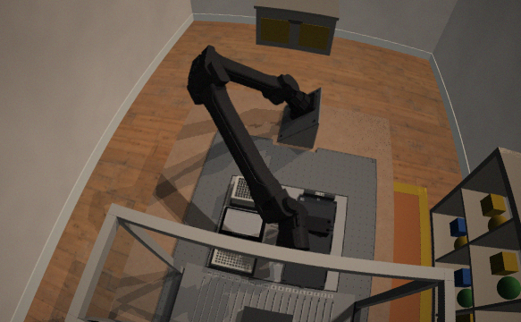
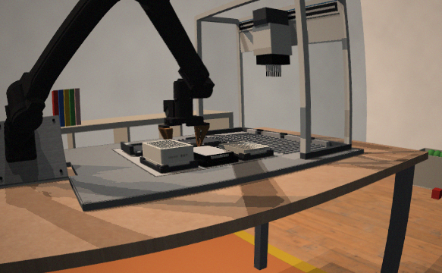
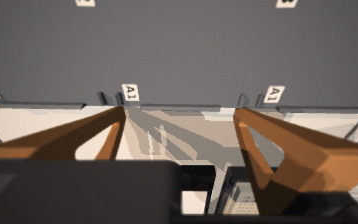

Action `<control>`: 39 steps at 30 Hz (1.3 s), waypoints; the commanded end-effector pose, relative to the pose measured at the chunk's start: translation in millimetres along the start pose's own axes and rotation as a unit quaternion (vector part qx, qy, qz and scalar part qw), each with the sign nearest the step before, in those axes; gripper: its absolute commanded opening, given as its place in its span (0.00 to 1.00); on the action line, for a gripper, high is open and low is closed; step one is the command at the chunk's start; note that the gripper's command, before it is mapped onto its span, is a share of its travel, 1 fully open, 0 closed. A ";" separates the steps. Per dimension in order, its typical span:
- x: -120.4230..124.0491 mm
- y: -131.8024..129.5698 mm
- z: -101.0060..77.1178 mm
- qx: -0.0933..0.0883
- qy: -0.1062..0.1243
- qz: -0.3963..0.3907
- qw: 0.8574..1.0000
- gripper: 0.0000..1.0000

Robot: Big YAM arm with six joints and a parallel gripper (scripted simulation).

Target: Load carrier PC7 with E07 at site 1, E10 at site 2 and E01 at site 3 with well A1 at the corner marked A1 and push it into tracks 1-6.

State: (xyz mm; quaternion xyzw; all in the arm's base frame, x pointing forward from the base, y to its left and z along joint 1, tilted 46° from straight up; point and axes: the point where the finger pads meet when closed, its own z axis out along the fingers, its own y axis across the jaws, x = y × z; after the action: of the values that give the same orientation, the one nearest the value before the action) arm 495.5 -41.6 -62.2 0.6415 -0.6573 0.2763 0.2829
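Observation:
The deep-well block E07 (image 2: 166, 152) stands in nest S1, the white-topped 384-well plate E10 (image 2: 211, 152) in S2, and the 96-well plate E01 (image 2: 248, 148) in S3. In the overhead view they form a row: E07 (image 1: 242, 190), E10 (image 1: 242, 222), E01 (image 1: 232, 260). The dark carrier PC7 (image 1: 320, 214) lies beside them on the apron, with its sites bare. My gripper (image 2: 183, 137) is open and empty, low over the carrier's edge next to E10. In the wrist view the orange fingers frame the carrier's edge (image 3: 180, 50), with A1 marks (image 3: 130, 92) (image 3: 274, 94) along it.
The ribbed loading rails (image 1: 260, 300) lie beyond the carrier, under a grey gantry frame (image 1: 264, 251) with a pipetting head (image 2: 271, 38) overhead. The arm's base bracket (image 1: 302, 121) stands at the table's near end. A shelf with coloured blocks (image 1: 492, 233) stands to one side.

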 end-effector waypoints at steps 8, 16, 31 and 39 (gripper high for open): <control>-22.8 -16.8 -27.7 0.027 -0.008 -0.013 1.000 1.00; -26.1 -16.7 -27.5 0.027 -0.009 -0.010 1.000 1.00; -30.5 -16.9 -28.7 0.027 -0.009 -0.007 1.000 1.00; -32.2 -17.3 -30.5 0.028 -0.009 -0.005 1.000 1.00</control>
State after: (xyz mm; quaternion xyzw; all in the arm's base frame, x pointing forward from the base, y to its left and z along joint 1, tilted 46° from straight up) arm 495.4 -33.4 -69.4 0.6410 -0.6565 0.2767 0.2854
